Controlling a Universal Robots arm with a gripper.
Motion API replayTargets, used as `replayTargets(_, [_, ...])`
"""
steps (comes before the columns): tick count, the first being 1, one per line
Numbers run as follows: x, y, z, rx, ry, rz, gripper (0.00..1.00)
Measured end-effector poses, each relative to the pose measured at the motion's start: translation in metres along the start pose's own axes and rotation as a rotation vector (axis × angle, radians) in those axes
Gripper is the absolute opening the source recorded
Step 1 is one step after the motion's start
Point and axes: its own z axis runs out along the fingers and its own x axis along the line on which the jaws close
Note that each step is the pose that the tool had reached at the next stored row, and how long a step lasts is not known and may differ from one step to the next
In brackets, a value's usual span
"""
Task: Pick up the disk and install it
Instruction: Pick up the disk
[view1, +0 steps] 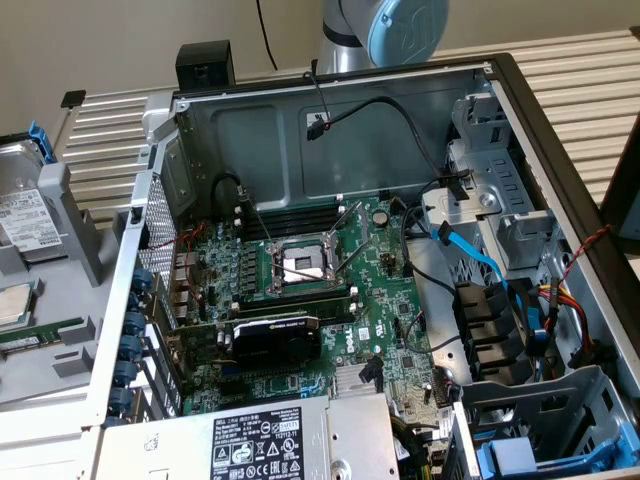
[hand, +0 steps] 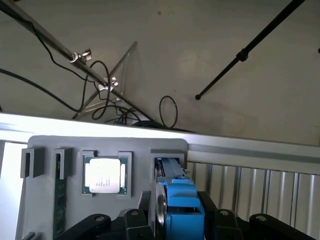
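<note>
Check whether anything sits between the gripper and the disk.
Nothing visible does. In the wrist view the disk stands upright in its slot of the grey holder, directly ahead of the gripper, with no cable or part across it. The CPU sits in a separate pocket beside it.

Robotics lab, set up as a PC-assembly cell. Evidence: a Universal Robots arm (view1: 388, 30) at the far side of an open tower case (view1: 330, 120) laid on its side. The motherboard (view1: 300, 300) is exposed and the CPU socket (view1: 303, 266) is open, with the power supply (view1: 270, 440) and a loose blue SATA cable (view1: 478, 252) in sight. The counter (view1: 110, 150) is slatted aluminium extrusion. A grey parts fixture (hand: 140, 150) has cut slots holding a CPU chip (hand: 104, 175), a memory stick (hand: 60, 200) and the disk (hand: 182, 207) on edge. Beyond the counter: bare floor (hand: 200, 40), trailing cables (hand: 167, 111), black stand legs (hand: 240, 55). Plain wall (view1: 120, 40) behind.
</note>
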Motion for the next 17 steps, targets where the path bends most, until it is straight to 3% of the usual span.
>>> replayTargets(13, [-0.0032, -0.0001, 0.0019, 0.0023, 0.0005, 0.000, 0.49])
replayTargets(17, [-0.0036, 0.0013, 0.0023, 0.0029, 0.0034, 0.001, 0.49])
